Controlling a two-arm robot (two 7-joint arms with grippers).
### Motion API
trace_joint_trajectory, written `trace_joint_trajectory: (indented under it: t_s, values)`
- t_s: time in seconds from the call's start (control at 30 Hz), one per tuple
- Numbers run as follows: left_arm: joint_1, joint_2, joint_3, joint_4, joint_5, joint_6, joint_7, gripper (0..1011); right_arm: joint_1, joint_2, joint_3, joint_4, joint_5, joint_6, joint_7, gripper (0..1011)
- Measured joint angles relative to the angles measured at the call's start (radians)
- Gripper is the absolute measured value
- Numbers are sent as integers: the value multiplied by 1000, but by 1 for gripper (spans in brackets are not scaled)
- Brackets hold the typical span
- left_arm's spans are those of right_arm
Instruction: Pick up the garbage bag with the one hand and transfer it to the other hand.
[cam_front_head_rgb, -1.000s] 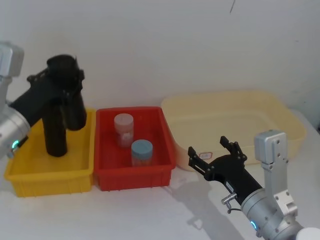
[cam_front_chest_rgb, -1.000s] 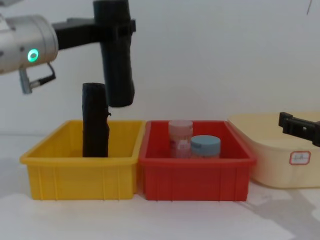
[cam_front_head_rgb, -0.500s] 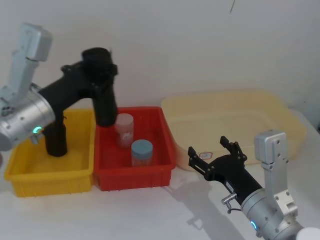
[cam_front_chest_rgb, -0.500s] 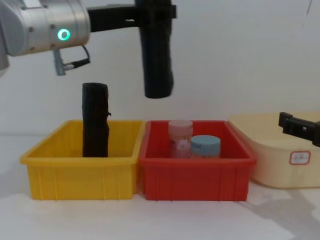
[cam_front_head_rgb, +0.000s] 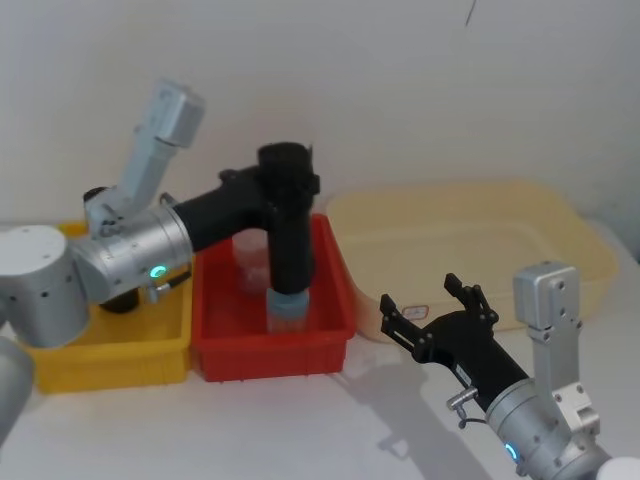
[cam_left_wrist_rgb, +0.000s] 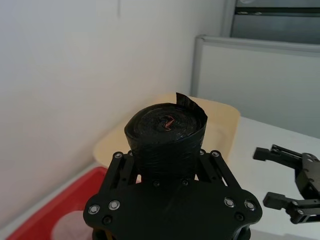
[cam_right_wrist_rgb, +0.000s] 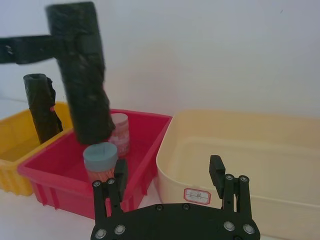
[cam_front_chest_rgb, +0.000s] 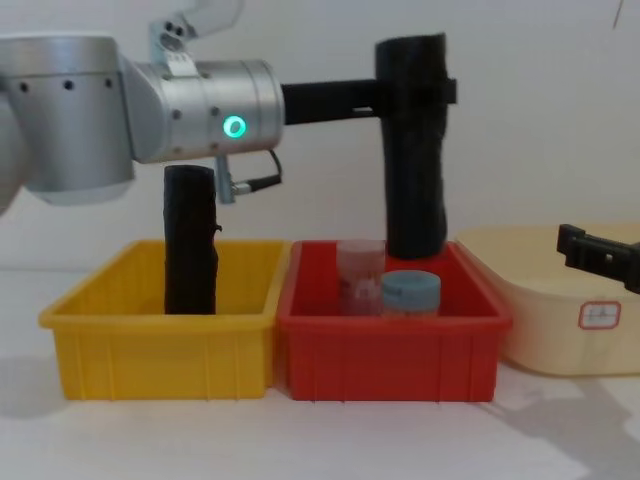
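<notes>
My left pincer (cam_front_chest_rgb: 415, 92) clamps the bag (cam_front_chest_rgb: 415, 190) near its top. Its long axis runs 12-to-6, upright, over the red bin (cam_front_chest_rgb: 390, 350), which holds a blue-lidded jar (cam_front_chest_rgb: 410, 292) and a clear jar (cam_front_chest_rgb: 360, 268). At 9 o'clock, the yellow bin (cam_front_chest_rgb: 160, 355) holds a slimmer roll (cam_front_chest_rgb: 190, 240). At 4 o'clock, my right pincer (cam_front_head_rgb: 425, 300) gapes empty.

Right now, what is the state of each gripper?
Left gripper: shut on the garbage bag.
Right gripper: open, holding nothing.

A white table (cam_front_chest_rgb: 300, 440) carried three containers in a row: a yellow bin (cam_front_chest_rgb: 160, 350) on the left, a red bin (cam_front_chest_rgb: 390, 355) touching it, and a cream tub (cam_front_chest_rgb: 560, 335) just beside on the right.
</notes>
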Motion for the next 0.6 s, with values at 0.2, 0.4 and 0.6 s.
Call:
trace_joint_trajectory:
  t_s: [0.2,0.4,0.6]
  values:
    - [-31,-32,25,74,-12,-8,-36,439,0,0,0,0,0,0,0,1000]
    - [-45,-47,40,107,-20,-13,-56,439,0,0,0,0,0,0,0,1000]
    - [-54,-55,52,128,-28,-18,-71,439,0,0,0,0,0,0,0,1000]
